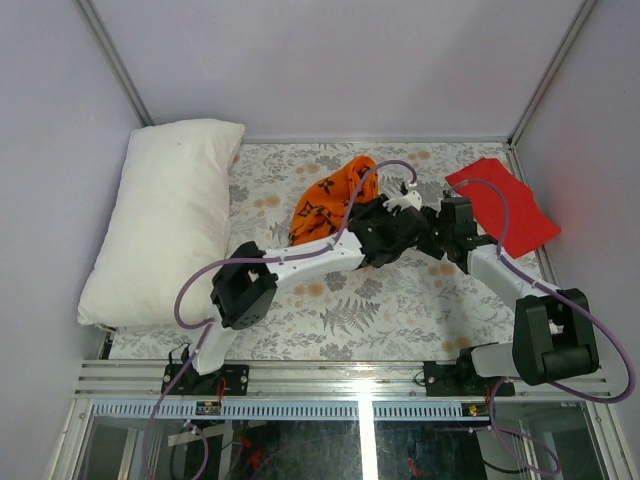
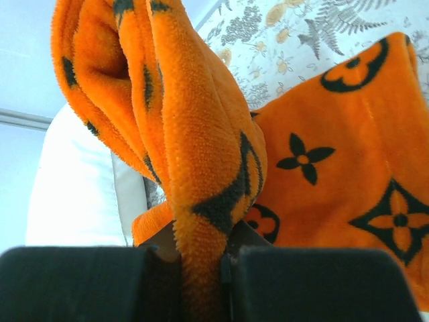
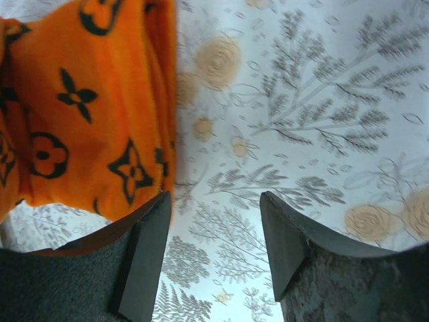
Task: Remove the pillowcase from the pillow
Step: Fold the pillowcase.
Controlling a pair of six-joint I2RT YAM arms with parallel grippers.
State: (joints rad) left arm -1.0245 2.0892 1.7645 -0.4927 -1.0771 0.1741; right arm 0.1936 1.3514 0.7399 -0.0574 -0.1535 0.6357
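No legible text, label, brand name or number appears in any view. The only printed marks are black motifs on the pillowcase [image 2: 348, 154]: four-petal flowers, flowers inside circles and four-point stars. None forms a readable letter. They lie on the fabric held in the left gripper [image 2: 224, 268], and beyond and to the left of the right gripper [image 3: 214, 221].

Floral-patterned table covering [image 1: 400, 310], red folded cloth [image 1: 505, 205] on its far right corner
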